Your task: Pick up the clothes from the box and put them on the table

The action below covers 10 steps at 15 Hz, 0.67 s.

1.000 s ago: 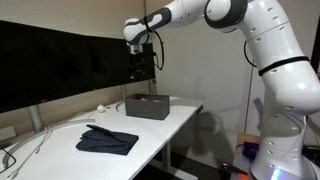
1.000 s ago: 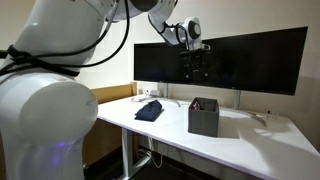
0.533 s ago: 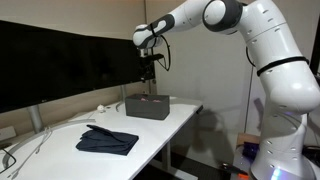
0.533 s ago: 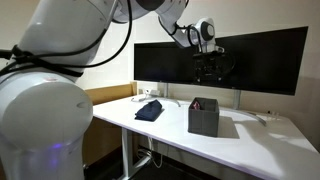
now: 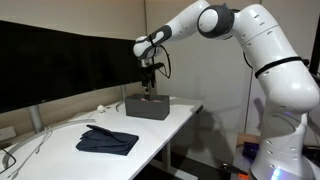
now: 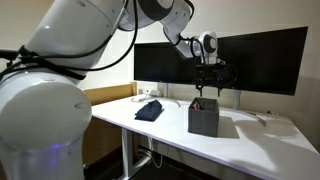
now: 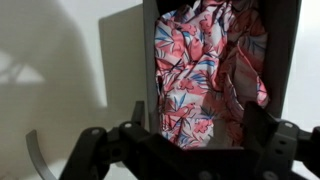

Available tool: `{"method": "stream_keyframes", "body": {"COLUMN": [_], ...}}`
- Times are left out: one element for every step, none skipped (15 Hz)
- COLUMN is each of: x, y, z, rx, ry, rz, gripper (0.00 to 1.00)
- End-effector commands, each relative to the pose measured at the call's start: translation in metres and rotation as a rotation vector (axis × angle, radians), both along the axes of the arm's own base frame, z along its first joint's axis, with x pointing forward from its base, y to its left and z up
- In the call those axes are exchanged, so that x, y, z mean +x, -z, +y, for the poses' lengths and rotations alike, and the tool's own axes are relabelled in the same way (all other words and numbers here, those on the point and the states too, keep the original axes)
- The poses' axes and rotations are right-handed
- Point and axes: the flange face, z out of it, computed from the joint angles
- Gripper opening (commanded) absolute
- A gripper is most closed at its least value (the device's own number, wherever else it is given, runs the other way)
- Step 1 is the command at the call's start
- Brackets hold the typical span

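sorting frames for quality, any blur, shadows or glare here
Wrist view: the patterned garment is partly in shadow and fairly sharp, the jaws near the lens dark and soft, faint shadows on the table. In an exterior view the robot's body looms large and blurred.

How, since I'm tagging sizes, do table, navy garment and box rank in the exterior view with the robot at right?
table
navy garment
box
The navy garment lies nearer the camera, so its lead over the box is unsure.

I've swung my hand (image 5: 148, 91) across and down, so it now hangs just above the box (image 5: 147, 108).
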Motion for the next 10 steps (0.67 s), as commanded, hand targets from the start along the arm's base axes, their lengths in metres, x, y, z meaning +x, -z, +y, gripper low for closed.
{"method": "stream_keyframes", "body": {"x": [0.002, 0.004, 0.005, 0.006, 0.007, 0.009, 0.008, 0.008, 0.009, 0.008], "y": [0.017, 0.023, 0.028, 0.031, 0.035, 0.038, 0.041, 0.044, 0.049, 0.052], "z": [0.007, 0.013, 0.019, 0.023, 0.027, 0.031, 0.031, 0.032, 0.032, 0.031], "rx": [0.03, 0.034, 0.039, 0.043, 0.047, 0.052, 0.055, 0.056, 0.059, 0.061], "ry": [-0.049, -0.056, -0.063, -0.07, -0.075, -0.078, -0.081, -0.081, -0.082, -0.08], "rz": [0.021, 0.03, 0.037, 0.042, 0.046, 0.049, 0.048, 0.054, 0.064, 0.072], "gripper": [1.0, 1.0, 1.0, 1.0, 1.0, 1.0, 1.0, 1.0, 1.0, 1.0]}}
